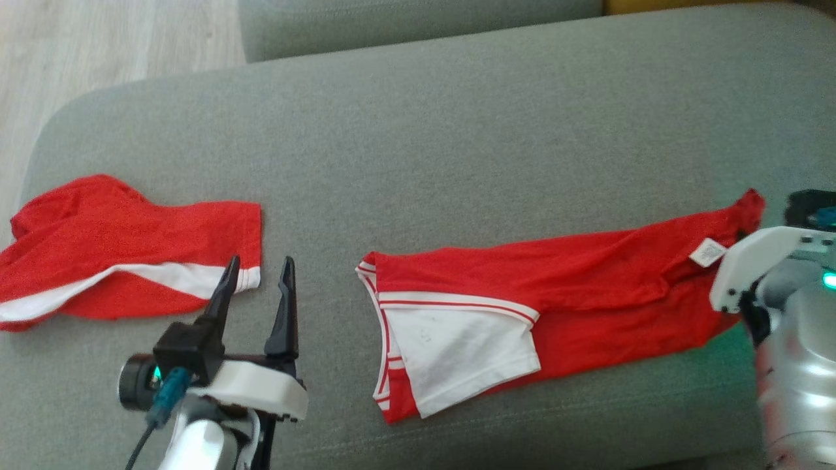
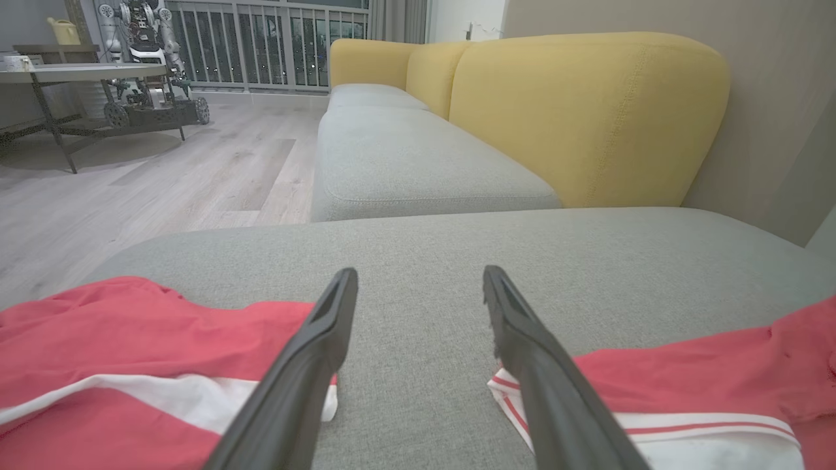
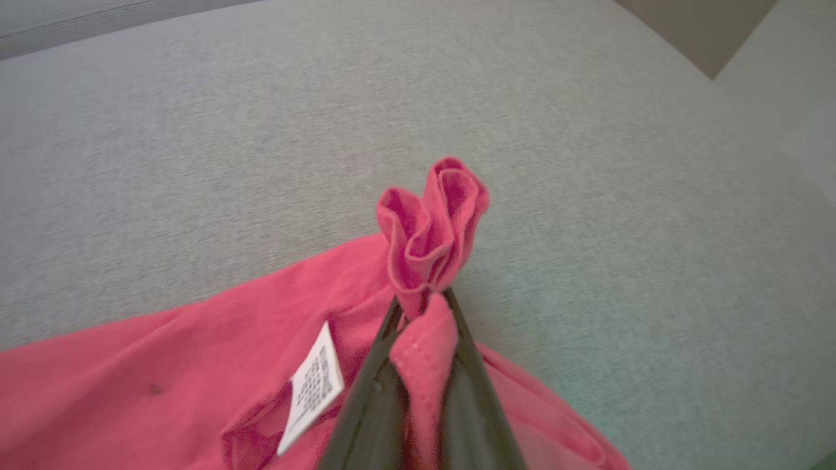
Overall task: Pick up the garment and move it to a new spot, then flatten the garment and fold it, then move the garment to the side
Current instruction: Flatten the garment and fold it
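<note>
The garment (image 1: 588,281) is a long red piece with a white panel and red-white trim. It lies stretched across the grey sofa seat (image 1: 457,130) from the centre to the right. My right gripper (image 1: 744,225) is shut on its far right corner. In the right wrist view the bunched red fabric (image 3: 431,222) sticks out past the shut right gripper (image 3: 421,300), with a white label (image 3: 313,385) beside it. My left gripper (image 1: 260,264) hovers open over bare cushion, left of the garment's white end (image 2: 686,398). Nothing is between the left gripper's (image 2: 418,281) fingers.
A second red garment with a white stripe (image 1: 124,254) lies at the seat's left end, just left of my left gripper. Wooden floor (image 1: 98,39) lies beyond the seat's left edge. Behind are yellow backrests (image 2: 588,111), another seat cushion (image 2: 405,163), a table (image 2: 65,72) and another robot (image 2: 144,65).
</note>
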You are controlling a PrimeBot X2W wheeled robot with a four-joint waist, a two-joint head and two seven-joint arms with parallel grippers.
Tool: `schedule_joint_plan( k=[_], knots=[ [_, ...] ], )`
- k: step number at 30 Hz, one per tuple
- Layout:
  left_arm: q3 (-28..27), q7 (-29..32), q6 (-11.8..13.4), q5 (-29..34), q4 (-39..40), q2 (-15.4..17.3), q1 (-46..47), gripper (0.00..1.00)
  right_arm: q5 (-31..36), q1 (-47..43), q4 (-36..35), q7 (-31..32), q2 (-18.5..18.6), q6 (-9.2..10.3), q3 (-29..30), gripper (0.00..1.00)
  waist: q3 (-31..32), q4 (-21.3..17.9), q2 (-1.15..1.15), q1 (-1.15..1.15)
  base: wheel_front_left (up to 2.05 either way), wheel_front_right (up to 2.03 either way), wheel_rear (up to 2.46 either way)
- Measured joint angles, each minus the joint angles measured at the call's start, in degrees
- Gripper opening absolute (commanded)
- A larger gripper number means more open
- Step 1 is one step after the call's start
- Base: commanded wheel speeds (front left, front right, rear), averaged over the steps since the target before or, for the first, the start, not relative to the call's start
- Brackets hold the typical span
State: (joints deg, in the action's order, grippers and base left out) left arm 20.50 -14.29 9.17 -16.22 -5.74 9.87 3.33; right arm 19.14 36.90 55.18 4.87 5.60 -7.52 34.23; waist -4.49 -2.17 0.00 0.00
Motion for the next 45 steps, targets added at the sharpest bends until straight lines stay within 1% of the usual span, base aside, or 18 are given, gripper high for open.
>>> schedule_joint_plan(
  k=[4,6,8,9,10,11,15,18,25,30,33,35,36,37,38,39,41,45],
  knots=[
    [0.0,0.0,0.1,0.0,-0.2,-1.0,-1.8,1.00,-1.5,-0.1,0.7,1.5,-1.1,0.00,-3.6,0.00,1.8,-0.6,0.00,0.00,0.00,0.00,0.00],
    [0.3,0.0,0.1,0.0,-0.5,-1.5,-2.7,1.00,-3.5,-0.1,0.8,2.1,-1.7,0.00,-5.9,0.00,2.8,-1.0,0.00,0.00,0.00,0.00,0.00],
    [0.4,0.0,0.1,0.0,-0.9,-1.9,-3.4,1.00,-6.1,-0.1,0.8,2.3,-2.0,0.00,-9.3,0.00,3.9,-1.4,0.00,0.00,0.00,0.00,0.00],
    [0.4,0.0,0.1,0.0,-0.9,-1.9,-3.4,1.00,-6.1,-0.1,0.8,2.3,-2.0,0.00,-9.3,0.00,3.9,-1.4,0.00,0.00,0.00,0.00,0.00],
    [0.4,0.0,0.2,0.0,-1.0,-2.1,-3.6,1.00,-7.5,-0.1,0.7,2.5,-2.0,0.00,-11.1,0.00,4.5,-1.6,0.00,0.00,0.00,0.00,0.00],
    [0.3,0.0,0.2,0.0,-1.0,-2.4,-3.7,1.00,-9.9,0.0,0.7,2.6,-2.0,0.00,-13.2,0.00,5.0,-1.7,0.00,0.00,0.00,0.00,0.00],
    [0.3,0.0,0.2,0.3,-1.0,-3.2,-4.2,1.00,-24.6,-0.2,-0.1,4.5,-2.0,0.01,-24.9,0.00,6.6,-2.2,0.00,0.00,0.00,0.00,0.00],
    [-0.2,0.0,0.2,0.7,-0.9,-3.4,-4.3,1.00,-33.8,-2.1,-5.2,6.8,-2.0,0.01,-31.2,0.00,7.2,-2.4,0.00,0.00,0.00,0.00,0.00],
    [-0.9,0.0,-0.1,1.0,-0.7,-3.7,-4.5,1.00,-51.7,-11.1,-17.2,12.3,-2.0,0.01,-40.3,0.00,7.5,-2.0,0.00,0.00,0.00,0.00,0.00],
    [-1.1,0.0,-0.2,1.5,-0.7,-4.3,-4.9,1.00,-65.2,-14.5,-21.6,13.1,-2.0,0.02,-46.6,0.00,7.4,-1.5,0.00,0.00,0.00,0.00,0.00],
    [-1.2,0.0,-0.2,1.5,-0.7,-4.4,-5.1,1.00,-71.0,-14.6,-21.6,11.0,-2.0,0.02,-50.9,0.00,7.1,-1.1,0.00,0.00,0.00,0.00,0.00],
    [-1.3,0.0,-0.7,1.6,-0.7,-4.5,-5.1,1.00,-75.9,-14.6,-21.2,9.4,-2.0,0.02,-54.4,0.00,6.9,-0.7,0.00,0.00,0.00,0.00,0.00],
    [-1.3,0.0,-1.1,1.6,-0.8,-4.6,-5.1,1.00,-80.5,-14.4,-20.0,7.9,-2.0,0.02,-58.5,0.00,6.6,-0.2,0.00,0.00,0.00,0.00,0.00],
    [-1.3,0.0,-1.1,1.6,-0.8,-4.6,-5.1,1.00,-80.5,-14.4,-20.0,7.9,-2.0,0.02,-58.5,0.00,6.6,-0.2,0.00,0.00,0.00,0.00,0.00],
    [-1.3,0.0,-1.2,1.7,-0.9,-4.7,-5.1,1.00,-82.4,-14.3,-19.1,7.0,-2.0,0.02,-60.9,0.00,6.5,0.0,0.00,0.00,0.00,0.00,0.00],
    [-1.4,0.0,-1.2,2.0,-1.2,-4.8,-5.1,1.00,-85.0,-13.7,-17.7,4.5,-2.0,0.02,-65.5,0.00,6.2,0.5,0.00,0.00,0.00,0.00,0.00],
    [-1.6,0.0,-1.5,2.0,-1.5,-4.8,-5.1,1.00,-86.6,-12.7,-16.1,1.8,-2.0,0.02,-69.8,0.00,6.1,1.0,0.00,0.00,0.00,0.00,0.00],
    [-1.6,0.0,-2.0,2.1,-1.9,-5.0,-5.1,1.00,-92.3,-10.1,-12.7,-2.7,-2.0,0.02,-76.7,0.00,6.0,2.1,0.00,0.00,0.00,0.00,0.00]
  ],
)
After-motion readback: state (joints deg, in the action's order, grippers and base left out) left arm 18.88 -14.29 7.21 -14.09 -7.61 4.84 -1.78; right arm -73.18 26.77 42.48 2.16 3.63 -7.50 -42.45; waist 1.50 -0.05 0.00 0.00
